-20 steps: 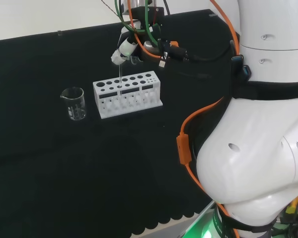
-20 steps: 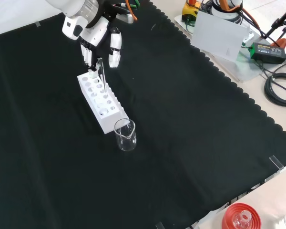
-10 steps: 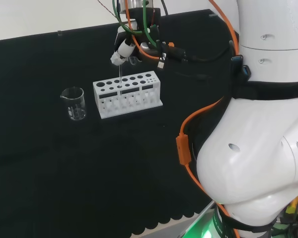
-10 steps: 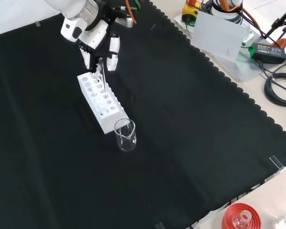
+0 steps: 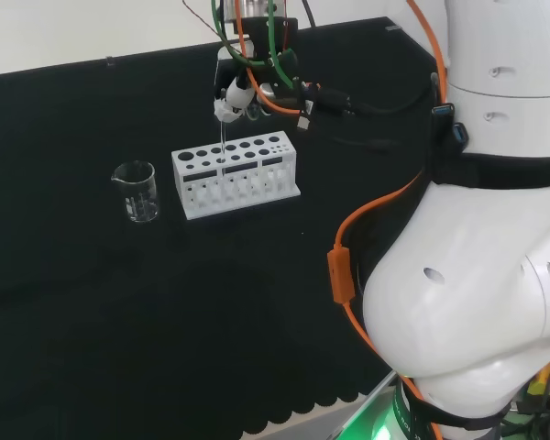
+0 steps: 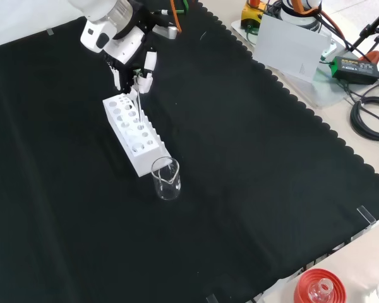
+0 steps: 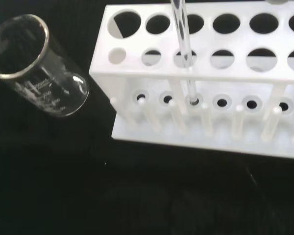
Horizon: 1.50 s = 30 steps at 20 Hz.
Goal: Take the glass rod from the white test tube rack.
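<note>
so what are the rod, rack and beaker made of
Rod: clear and glossy, likely glass; the rack shows through it.
Rack: opaque matte white, probably plastic.
Beaker: transparent with a shiny rim and white printed marks; glass or clear plastic, can't tell which.

Cloth: black cloth (image 6: 240, 189) covers the table, scalloped along its edge in the front view.
Table: pale bare table (image 6: 360, 170) shows past the cloth's right side in the front view.
Clutter: black cables (image 6: 372, 117) coil on that bare strip, just beside a black box (image 6: 352, 65); a white sheet (image 6: 290, 44) stands tilted near them.
Corner: a red ribbed ring (image 6: 319, 287) sits at the bottom edge of the front view.
Wall: pale surface (image 5: 92, 32) lies beyond the cloth's far edge in the head view.
Light: a green glow (image 5: 380, 426) shows at the bottom of the head view.
</note>
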Each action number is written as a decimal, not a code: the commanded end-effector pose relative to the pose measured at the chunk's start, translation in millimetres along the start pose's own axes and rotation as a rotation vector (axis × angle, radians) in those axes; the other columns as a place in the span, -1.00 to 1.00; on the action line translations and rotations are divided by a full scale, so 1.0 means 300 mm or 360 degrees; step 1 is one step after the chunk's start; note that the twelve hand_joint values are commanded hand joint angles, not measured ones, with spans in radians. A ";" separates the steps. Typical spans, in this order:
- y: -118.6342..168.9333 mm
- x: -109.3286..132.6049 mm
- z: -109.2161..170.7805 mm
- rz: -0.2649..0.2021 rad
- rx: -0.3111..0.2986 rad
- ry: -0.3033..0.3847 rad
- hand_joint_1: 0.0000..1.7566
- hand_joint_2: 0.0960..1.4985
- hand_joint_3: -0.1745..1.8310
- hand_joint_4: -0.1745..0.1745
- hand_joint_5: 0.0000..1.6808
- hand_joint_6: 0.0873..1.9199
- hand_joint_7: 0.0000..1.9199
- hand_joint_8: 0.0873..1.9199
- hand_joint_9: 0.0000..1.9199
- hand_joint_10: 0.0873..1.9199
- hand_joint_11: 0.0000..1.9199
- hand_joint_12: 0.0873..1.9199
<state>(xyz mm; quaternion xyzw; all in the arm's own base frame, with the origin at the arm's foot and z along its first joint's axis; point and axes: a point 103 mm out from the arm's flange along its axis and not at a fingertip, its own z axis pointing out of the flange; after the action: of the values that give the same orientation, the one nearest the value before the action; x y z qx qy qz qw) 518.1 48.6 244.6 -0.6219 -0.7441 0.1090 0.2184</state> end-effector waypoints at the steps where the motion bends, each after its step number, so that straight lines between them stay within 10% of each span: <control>1: -0.003 -0.005 -0.012 0.0013 -0.0151 0.0036 0.42 0.39 -0.89 -1.00 0.28 -0.24 0.27 -0.28 0.61 -0.57 0.71 -0.43; 30: -0.230 0.092 -0.209 0.0031 -0.0494 -0.0044 0.48 0.42 -0.90 -1.00 0.27 -0.46 0.24 -0.04 0.75 -0.39 0.66 -0.34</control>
<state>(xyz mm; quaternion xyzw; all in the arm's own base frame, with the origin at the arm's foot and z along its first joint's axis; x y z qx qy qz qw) 495.5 57.1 322.9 -0.6502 -0.7509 0.0039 0.1152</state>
